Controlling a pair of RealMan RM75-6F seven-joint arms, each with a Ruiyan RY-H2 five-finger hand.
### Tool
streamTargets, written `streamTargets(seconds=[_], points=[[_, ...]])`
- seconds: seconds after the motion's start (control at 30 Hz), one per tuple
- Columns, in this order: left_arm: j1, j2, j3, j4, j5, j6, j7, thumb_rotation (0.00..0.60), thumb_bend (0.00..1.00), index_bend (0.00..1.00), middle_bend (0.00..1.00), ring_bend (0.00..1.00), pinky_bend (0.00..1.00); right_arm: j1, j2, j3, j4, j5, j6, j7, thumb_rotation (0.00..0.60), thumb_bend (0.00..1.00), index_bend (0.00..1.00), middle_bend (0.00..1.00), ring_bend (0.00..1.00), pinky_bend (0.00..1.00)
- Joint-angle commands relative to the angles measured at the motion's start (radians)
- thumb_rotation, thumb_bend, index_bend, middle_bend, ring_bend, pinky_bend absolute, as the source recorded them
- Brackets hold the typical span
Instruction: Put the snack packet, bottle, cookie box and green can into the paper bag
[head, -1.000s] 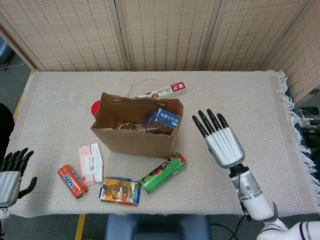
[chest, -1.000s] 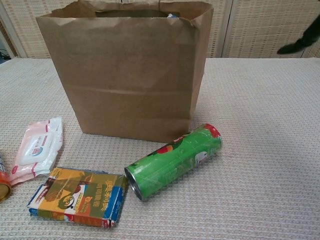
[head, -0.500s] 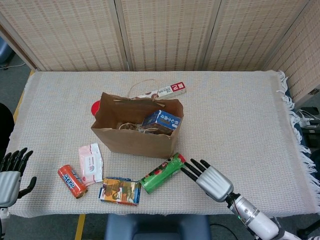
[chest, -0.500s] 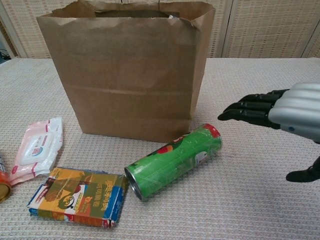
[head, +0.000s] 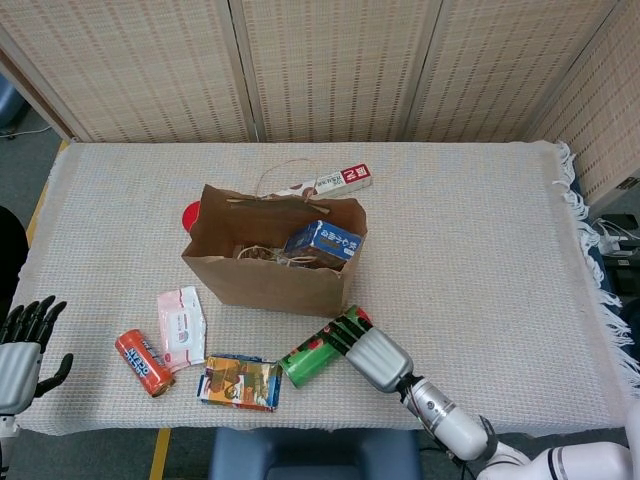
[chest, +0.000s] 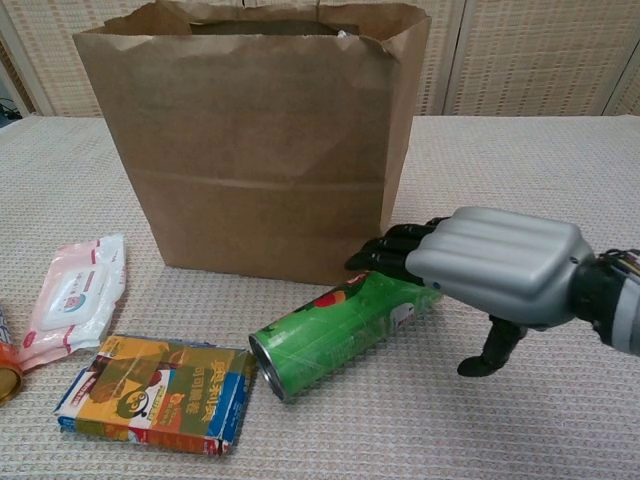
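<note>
Right robot hand (chest: 497, 266) now lowered over green can (chest: 340, 325), fingers spread, paper bag (head: 268, 262) holding blue box (head: 322, 243)

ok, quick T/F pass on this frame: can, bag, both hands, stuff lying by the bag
1. The green can lies on its side in front of the paper bag. True.
2. The right hand has lifted the can off the table. False: the can rests on the cloth, with the hand over its far end.
3. The left hand holds the wipes pack. False: it holds nothing, at the table's edge.
4. A blue box sits inside the bag. True.
</note>
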Motion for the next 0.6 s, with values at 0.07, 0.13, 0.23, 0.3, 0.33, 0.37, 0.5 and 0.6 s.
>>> streamTargets(seconds=[0.07,0.13,0.23,0.3,0.33,0.37,0.5,0.6], points=[[0.000,0.001,0.000,0.000,0.000,0.000,-0.002,0.600,0.39,0.07,0.00,0.00,0.00,0.055,-0.102,0.060,0.053,0.103,-0.032,-0.067,0.600,0.03,0.00,0.06,0.05,0.21],[0.000,0.001,0.001,0.000,0.001,-0.001,-0.005,0.600,0.39,0.07,0.00,0.00,0.00,0.074,-0.138,0.074,0.073,0.133,-0.032,-0.089,0.600,0.03,0.00,0.07,0.05,0.21],[-0.001,0.002,0.001,0.002,0.002,-0.002,-0.009,0.600,0.39,0.07,0.00,0.00,0.00,0.100,-0.183,0.089,0.100,0.180,-0.031,-0.121,0.600,0.03,0.00,0.07,0.05,0.21],[-0.001,0.003,0.001,0.002,0.003,-0.002,-0.012,0.600,0.39,0.07,0.00,0.00,0.00,0.116,-0.206,0.093,0.114,0.212,-0.030,-0.145,0.600,0.03,0.01,0.07,0.06,0.21],[-0.001,0.004,0.002,0.002,0.003,-0.003,-0.014,0.600,0.39,0.07,0.00,0.00,0.00,0.127,-0.219,0.095,0.123,0.235,-0.027,-0.164,0.600,0.03,0.02,0.08,0.06,0.21],[-0.001,0.004,0.002,0.002,0.004,-0.003,-0.015,0.600,0.39,0.07,0.00,0.00,0.00,0.134,-0.229,0.096,0.129,0.252,-0.024,-0.177,0.600,0.03,0.03,0.08,0.06,0.21],[-0.002,0.006,0.003,0.002,0.005,-0.005,-0.021,0.600,0.39,0.07,0.00,0.00,0.00,0.161,-0.269,0.099,0.149,0.321,-0.011,-0.216,0.600,0.03,0.11,0.12,0.09,0.21],[-0.002,0.007,0.003,0.003,0.006,-0.005,-0.024,0.600,0.39,0.07,0.00,0.00,0.00,0.177,-0.286,0.092,0.154,0.359,-0.001,-0.235,0.600,0.04,0.19,0.18,0.14,0.23]])
